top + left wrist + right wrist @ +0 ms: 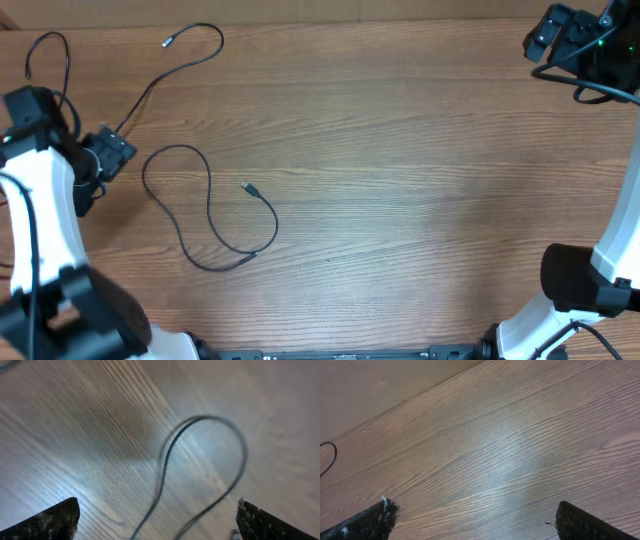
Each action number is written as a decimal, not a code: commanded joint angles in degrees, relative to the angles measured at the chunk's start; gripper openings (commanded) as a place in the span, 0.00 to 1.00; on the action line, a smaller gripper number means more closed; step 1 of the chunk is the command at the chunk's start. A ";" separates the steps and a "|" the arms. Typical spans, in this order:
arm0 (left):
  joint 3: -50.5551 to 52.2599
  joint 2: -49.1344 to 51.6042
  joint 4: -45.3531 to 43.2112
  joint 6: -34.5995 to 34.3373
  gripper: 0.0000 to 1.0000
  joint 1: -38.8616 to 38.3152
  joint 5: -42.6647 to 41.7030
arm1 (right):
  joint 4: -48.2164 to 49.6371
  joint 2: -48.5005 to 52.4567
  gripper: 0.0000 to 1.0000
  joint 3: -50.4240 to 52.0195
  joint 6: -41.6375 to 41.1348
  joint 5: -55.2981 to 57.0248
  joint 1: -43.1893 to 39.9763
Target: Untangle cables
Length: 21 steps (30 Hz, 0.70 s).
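Overhead first: you have two black cables lying on the left half of the counter [400, 200]. The long cable [190, 62] has its silver plug near the far left corner, arcs toward the far edge, then runs diagonally down to your left hand [108, 150], which sits close to the left edge. The looped cable [208, 200] lies just beside that hand, toward the middle; it curls into a rounded loop, swings toward the near edge and ends in a small plug pointing back to the centre. The two cables lie apart, not crossing each other. Your right hand [555, 30] is up at the far right corner, well away from both.

Next, your left wrist camera: the left hand [157, 515] is spread wide, one fingertip in each lower corner, gripping nothing. A cable loop [167, 455] lies flat on the wood between them, touching neither finger; which cable it belongs to, you cannot tell.

Finally, your right wrist camera: the right hand [472, 512] is also fully spread and empty over bare wood. A short cable bit [335, 452] curves in at the left border.
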<state>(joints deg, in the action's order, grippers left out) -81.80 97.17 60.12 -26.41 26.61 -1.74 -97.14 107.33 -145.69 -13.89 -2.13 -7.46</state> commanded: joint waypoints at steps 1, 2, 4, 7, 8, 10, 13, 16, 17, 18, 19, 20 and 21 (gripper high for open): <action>-0.42 5.84 0.24 10.75 1.00 -0.50 -2.80 | 0.13 -1.01 1.00 -0.17 -0.26 0.09 -0.07; -0.42 7.43 0.15 11.63 1.00 -0.50 -2.75 | 0.11 -1.01 1.00 -0.17 -0.26 0.09 -0.07; -0.42 10.45 -0.63 12.33 0.92 -0.50 -2.80 | 0.11 -1.01 1.00 -0.17 -0.26 0.09 -0.07; -0.42 14.25 -2.91 12.33 0.86 -0.50 -2.82 | 0.13 -1.01 1.00 -0.17 -0.26 0.09 -0.07; -0.42 14.97 -3.69 12.31 0.87 -0.50 -2.82 | 0.11 -1.01 1.00 -0.17 -0.26 0.09 -0.07; -0.42 16.39 -5.60 12.28 0.87 -0.50 -2.82 | 0.11 -1.01 1.00 -0.17 -0.26 0.09 -0.07; -0.42 18.67 -8.61 12.28 0.87 -0.68 -2.84 | 0.13 -1.01 1.00 -0.17 -0.26 0.09 -0.07; -0.42 20.35 -10.01 13.55 0.86 -1.22 -3.72 | 0.13 -1.01 1.00 -0.17 -0.26 0.09 -0.07; -0.42 20.70 -10.51 14.93 0.82 -1.38 -4.48 | 0.13 -1.01 1.00 -0.17 -0.26 0.09 -0.07; -0.42 21.24 -11.17 15.50 0.77 -1.62 -5.07 | 0.13 -1.01 1.00 -0.17 -0.26 0.09 -0.07; -0.42 21.42 -11.34 15.47 0.67 -1.68 -5.38 | 0.11 -1.01 1.00 -0.17 -0.26 0.09 -0.07; -0.42 21.46 -11.56 15.23 0.58 -1.68 -5.38 | 0.11 -1.01 1.00 -0.17 -0.26 0.09 -0.07; -0.42 21.46 -11.56 14.91 0.49 -1.68 -5.33 | 0.11 -1.01 1.00 -0.17 -0.26 0.09 -0.07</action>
<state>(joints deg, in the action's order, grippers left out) -81.80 117.78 48.99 -13.28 25.47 -5.41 -97.14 107.33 -145.69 -13.89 -2.11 -7.46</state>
